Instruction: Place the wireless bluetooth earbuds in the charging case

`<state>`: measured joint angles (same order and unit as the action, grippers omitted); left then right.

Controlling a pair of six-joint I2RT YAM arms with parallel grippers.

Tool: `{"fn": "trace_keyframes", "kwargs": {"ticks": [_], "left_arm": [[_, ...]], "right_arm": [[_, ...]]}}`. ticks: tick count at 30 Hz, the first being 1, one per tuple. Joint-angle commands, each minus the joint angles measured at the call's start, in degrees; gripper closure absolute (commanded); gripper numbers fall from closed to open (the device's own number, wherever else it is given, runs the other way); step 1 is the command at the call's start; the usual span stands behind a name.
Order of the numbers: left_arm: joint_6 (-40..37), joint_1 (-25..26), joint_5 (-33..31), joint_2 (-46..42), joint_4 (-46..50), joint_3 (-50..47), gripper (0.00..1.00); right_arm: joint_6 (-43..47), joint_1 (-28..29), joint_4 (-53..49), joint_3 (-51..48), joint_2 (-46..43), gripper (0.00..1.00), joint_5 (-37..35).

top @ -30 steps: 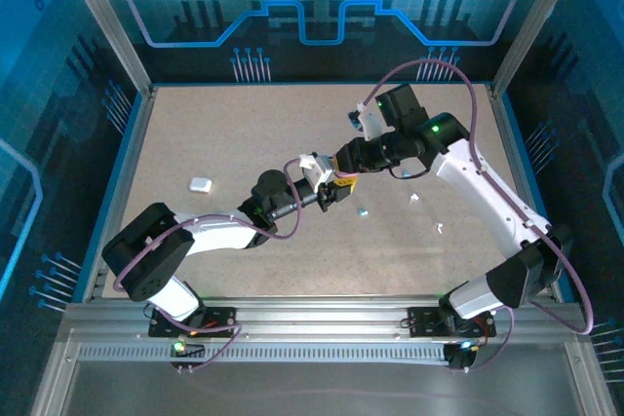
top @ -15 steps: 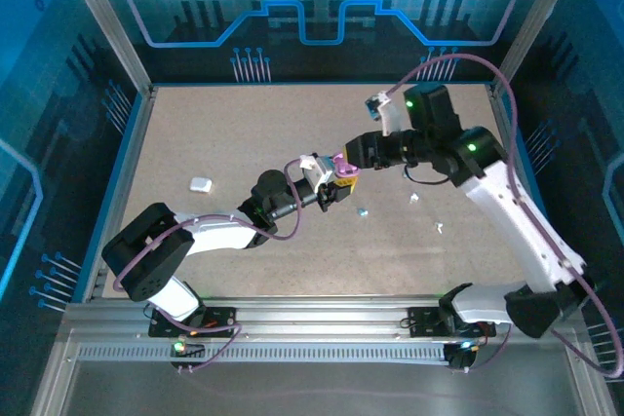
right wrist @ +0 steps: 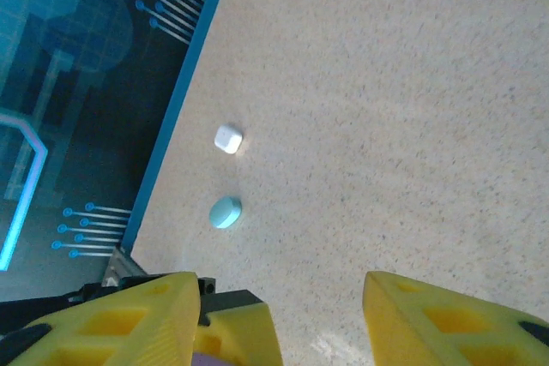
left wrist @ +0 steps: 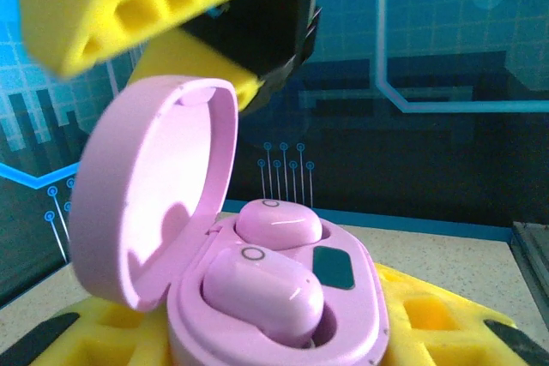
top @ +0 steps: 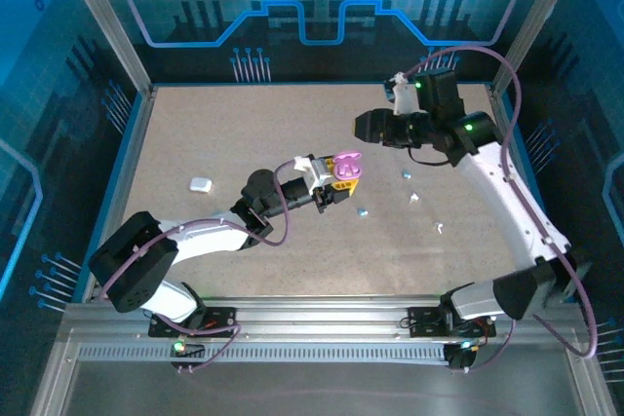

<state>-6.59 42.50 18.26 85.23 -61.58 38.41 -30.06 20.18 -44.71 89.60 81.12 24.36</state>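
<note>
The pink charging case (left wrist: 154,195) stands open with its lid up on the left, and my left gripper (left wrist: 257,340) is shut on its base between yellow fingers (left wrist: 429,319). Two pink earbuds (left wrist: 262,289) sit in its wells, the far one (left wrist: 279,222) behind. From above, the case (top: 345,165) sits mid-table in the left gripper (top: 341,182). My right gripper (top: 366,128) hangs just up and right of it, open with nothing between its fingers (right wrist: 455,315). One of its yellow fingers (left wrist: 129,6) looms over the lid.
Loose teal buds (top: 362,210) (top: 407,174) and white buds (top: 414,198) (top: 439,228) lie right of centre. A white rounded piece (top: 201,184) lies at the left. Below the right gripper (right wrist: 317,323) a white piece (right wrist: 227,139) and a teal oval (right wrist: 226,212) lie near the blue wall.
The right gripper has pulled up and to the right, away from the case, and its fingers have spread apart. The pink case now shows open in the left gripper.
</note>
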Motion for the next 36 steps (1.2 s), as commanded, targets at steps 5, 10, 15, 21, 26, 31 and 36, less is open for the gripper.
{"fn": "trace_keyframes", "kwargs": {"ticks": [5, 10, 15, 21, 26, 31, 36], "left_arm": [[-0.45, 0.28, 1.21, -1.46, -1.61, 0.59, 0.69], [0.32, 0.16, 0.4, -1.07, -2.05, 0.95, 0.69], [1.41, -0.18, 0.45, -0.9, -2.36, 1.52, 0.69], [1.99, -0.57, 0.61, -1.03, -2.24, 1.71, 0.69], [2.92, -0.87, 1.11, -1.44, -2.05, 1.69, 0.69], [4.69, -1.54, 3.42, -1.48, -1.95, 2.26, 0.69], [6.69, -2.14, 5.95, -0.6, -2.75, 3.1, 0.69]], "right_arm": [[1.53, 0.29, -3.71, 1.16, 0.67, 0.45, 7.94], [2.86, 0.29, -4.29, -1.63, -0.58, 0.46, 10.97], [3.43, 0.34, -4.42, -4.58, -2.07, 0.47, 14.01], [2.15, -0.94, -2.48, -8.05, -4.5, 0.47, 16.53], [-0.3, -3.38, 2.06, -13.13, -6.52, 0.45, 23.95], [-2.98, -4.83, 7.61, -17.8, -6.94, 0.44, 31.92], [-4.4, -4.92, 10.65, -19.66, -5.05, 0.45, 35.52]]}}
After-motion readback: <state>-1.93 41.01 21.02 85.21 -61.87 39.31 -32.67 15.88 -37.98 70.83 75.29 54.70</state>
